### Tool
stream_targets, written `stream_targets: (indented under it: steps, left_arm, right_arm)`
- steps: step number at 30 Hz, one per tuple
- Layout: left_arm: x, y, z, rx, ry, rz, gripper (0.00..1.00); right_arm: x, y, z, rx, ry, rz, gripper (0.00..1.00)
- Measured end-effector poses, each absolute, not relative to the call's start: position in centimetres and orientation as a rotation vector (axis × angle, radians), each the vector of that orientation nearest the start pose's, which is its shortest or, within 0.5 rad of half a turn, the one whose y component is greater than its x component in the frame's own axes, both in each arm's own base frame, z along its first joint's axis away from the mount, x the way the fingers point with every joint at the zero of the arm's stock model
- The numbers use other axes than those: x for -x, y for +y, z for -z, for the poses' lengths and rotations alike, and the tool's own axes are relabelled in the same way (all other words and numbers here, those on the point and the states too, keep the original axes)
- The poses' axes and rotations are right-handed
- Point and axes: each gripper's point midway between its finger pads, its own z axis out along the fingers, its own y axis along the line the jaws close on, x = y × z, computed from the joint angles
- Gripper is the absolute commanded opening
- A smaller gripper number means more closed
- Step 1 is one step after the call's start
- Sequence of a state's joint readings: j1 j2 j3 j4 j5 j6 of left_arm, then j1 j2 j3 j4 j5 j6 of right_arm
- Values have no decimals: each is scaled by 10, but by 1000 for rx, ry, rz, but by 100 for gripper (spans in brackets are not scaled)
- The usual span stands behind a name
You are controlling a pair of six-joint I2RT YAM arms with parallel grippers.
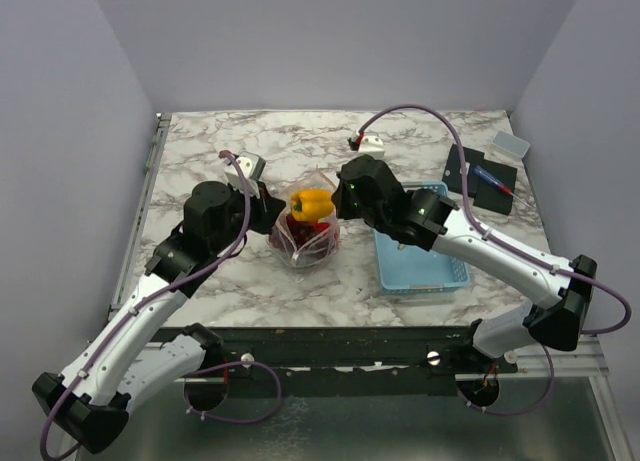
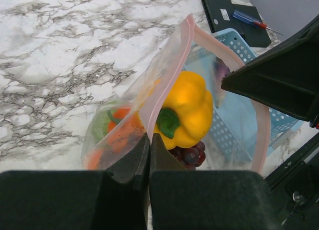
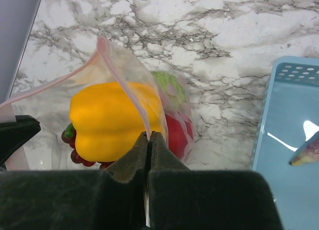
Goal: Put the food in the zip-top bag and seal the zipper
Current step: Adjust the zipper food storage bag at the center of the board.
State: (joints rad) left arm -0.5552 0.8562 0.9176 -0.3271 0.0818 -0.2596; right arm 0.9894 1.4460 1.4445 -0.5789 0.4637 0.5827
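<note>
Zip-top bag [image 1: 303, 246] standing mouth-up at the middle of the marble table [image 1: 200, 151], just left of the light-blue basket [image 1: 425, 269]. Pinched between the fully closed fingers of the left gripper [image 2: 149, 138]: one lip of the bag, right at the pinkish-red zipper [image 2: 172, 75]. Pinched likewise in the right gripper [image 3: 148, 136], shut flat on the opposite lip, nothing else in its bite. Judged a two-sided hold, meant to keep the mouth spread and the soft plastic upright while food goes in. Highest in the mouth, a yellow pepper [image 2: 188, 110], partly proud of the rim; under it dark grapes [image 2: 189, 155], a red tomato [image 3: 175, 135], a green cabbage [image 3: 168, 86] and an orange shape [image 2: 123, 132], possibly the pumpkin, blurred by crinkled film. Not yet bagged: a purple eggplant [image 3: 306, 152] lying in the basket, cut off at the frame edge. Zipper unsealed, lips well apart. From above, hard to tell where either fingertip meets the plastic, both wrists covering it; bottom of the bag hidden in the wrist views behind the fingers themselves. At far right, a black case [image 2: 227, 13] with a screwdriver [image 2: 251, 21] on it, well apart from the bag
</note>
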Motion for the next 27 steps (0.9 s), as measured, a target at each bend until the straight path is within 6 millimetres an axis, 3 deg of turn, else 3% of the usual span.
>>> stream_targets:
  steps: [5,15,19,22,25,27]
  left_arm:
    - [-246,-189,-289,-330,1877,681,0]
    - [-233,-187,-328,-314,1897,727,0]
    - [-230,-190,-332,-305,1911,758,0]
    - [-232,-192,-324,-290,1936,765,0]
    - [-237,-196,-296,-270,1995,762,0]
    - [-242,-199,-264,-257,2067,752,0]
  right_arm:
    - [-272,312,-284,179,2093,-474,1]
    - [-264,310,-324,244,2038,-534,1]
    - [-262,308,-330,263,2026,-533,1]
    - [-263,308,-325,276,2029,-519,1]
    - [-263,307,-306,295,2058,-487,1]
    - [-263,306,-289,308,2089,-454,0]
